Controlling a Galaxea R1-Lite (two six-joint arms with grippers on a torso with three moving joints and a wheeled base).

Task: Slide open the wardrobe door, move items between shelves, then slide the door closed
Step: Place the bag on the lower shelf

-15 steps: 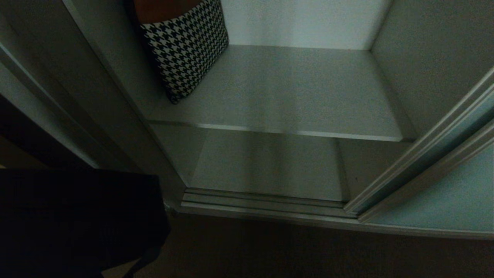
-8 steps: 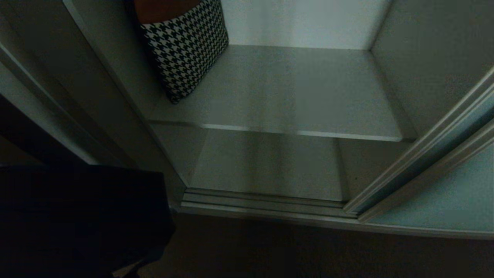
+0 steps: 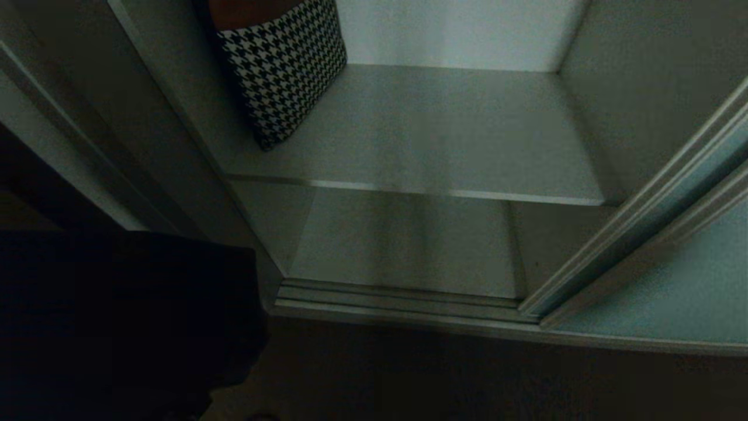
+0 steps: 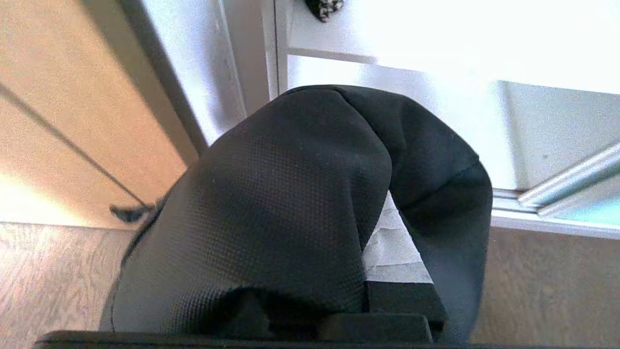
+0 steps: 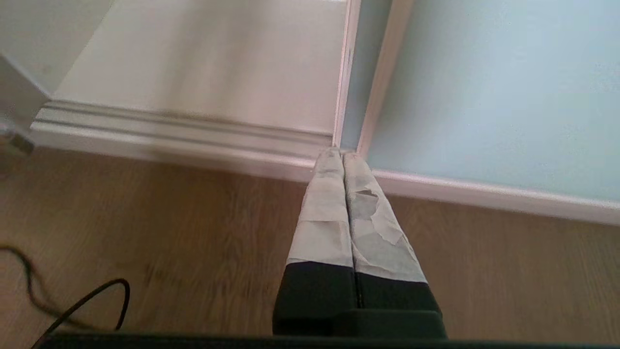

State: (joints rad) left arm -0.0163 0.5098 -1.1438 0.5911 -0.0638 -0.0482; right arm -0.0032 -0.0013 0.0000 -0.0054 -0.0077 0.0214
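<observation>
Left gripper [image 4: 382,271] has its jaws clamped on the black fabric bag [image 4: 290,203], which drapes over them just outside the wardrobe's lower-left corner, probably staged for a shelf [image 3: 444,134]. Sliding wardrobe door [image 3: 672,292] sits pushed right, so the compartment is open. Right gripper [image 5: 345,160] is parked low over the wooden floor [image 5: 169,232], jaws closed on nothing.

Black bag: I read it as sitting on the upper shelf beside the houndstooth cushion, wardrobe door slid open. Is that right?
Not quite. The black bag is not on the upper shelf; the left wrist view shows it draped over the left end effector, out in front of the wardrobe. Only the houndstooth cushion is on that shelf. The wardrobe door is slid open, as you said.
</observation>
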